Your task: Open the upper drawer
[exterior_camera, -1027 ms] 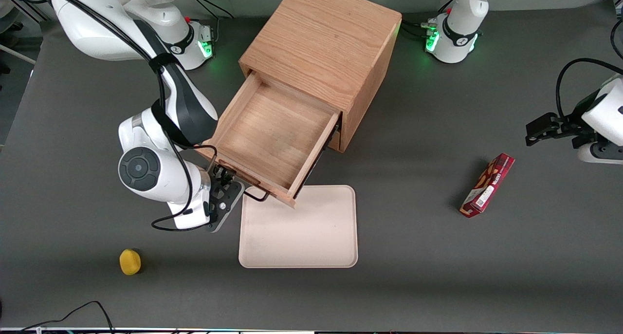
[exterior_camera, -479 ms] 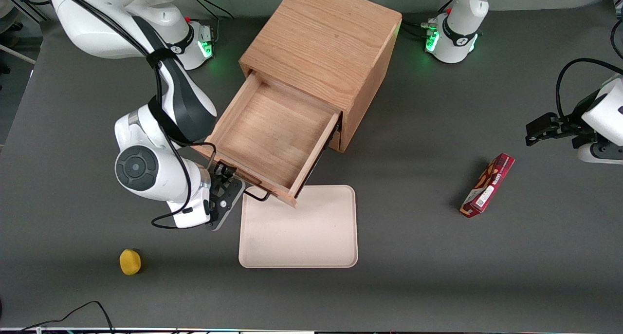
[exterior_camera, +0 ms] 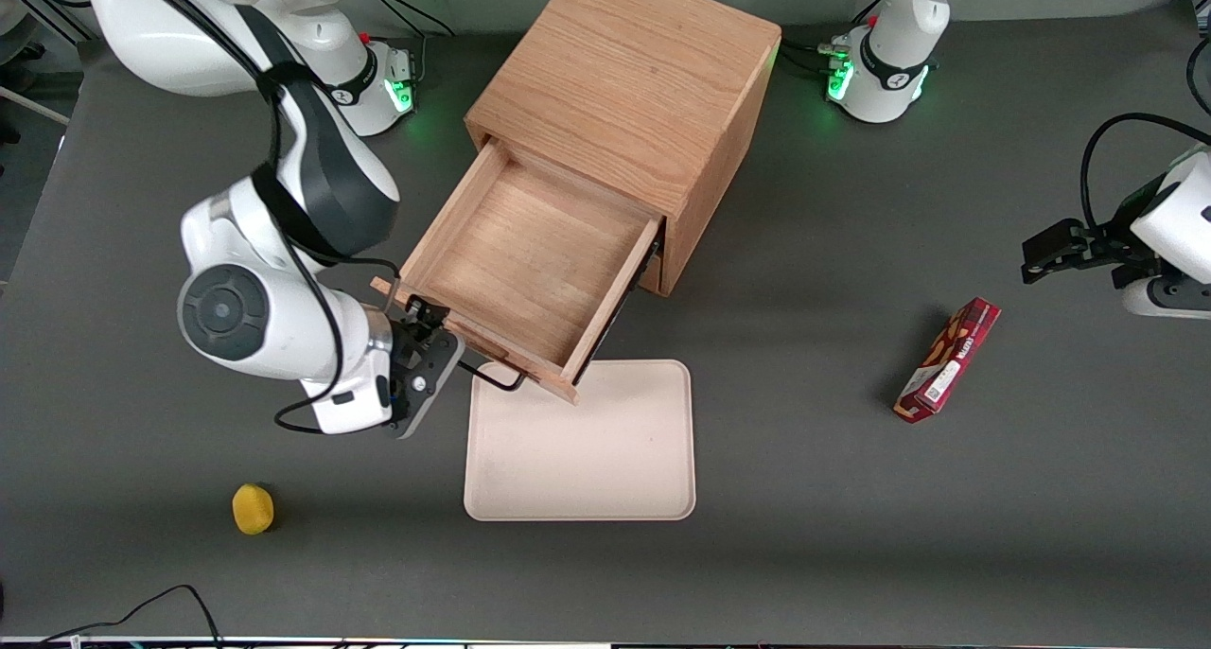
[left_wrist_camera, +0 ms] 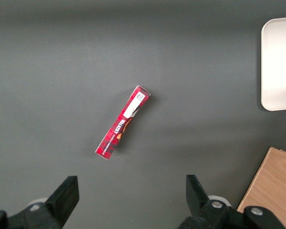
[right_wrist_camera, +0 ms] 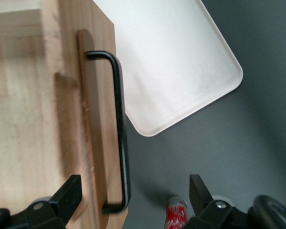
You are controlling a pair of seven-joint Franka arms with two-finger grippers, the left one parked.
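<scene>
upper drawer [exterior_camera: 530, 271]: pulled well out of the oak cabinet [exterior_camera: 634, 91] toward the front camera; its shallow wooden body lies bare and nothing shows inside; its front corner overhangs the edge of the cream tray [exterior_camera: 582, 446]; by the look of it the opening is done or nearly so.

handle [right_wrist_camera: 120, 138]: thin black bar across the drawer front; in the right wrist view it runs free, with nothing closed round it.

gripper [exterior_camera: 428, 344]: at the handle's end toward the working arm's side, just beside the drawer's front corner; fingers [right_wrist_camera: 69, 193] spread apart, holding nothing, the bar lying below them, apart from both.

risk, snag: the bar sits below the spread fingers; a sideways or twisting retreat could catch it and drag or skew the drawer; a straight pull-away looks safer.

risk, knock: the wrist is close to the drawer corner; a lift that swings inward could bump the front and push it partly shut, undoing the work.

risk, overpull: if the arm grips again and hauls further, the drawer may hit its stop and shift the whole cabinet, or slide over the tray.

farther off: yellow object [exterior_camera: 253, 508] nearer the front camera, toward the working arm's end; red box [exterior_camera: 948, 359] toward the parked arm's end; both well apart from any likely path.
</scene>
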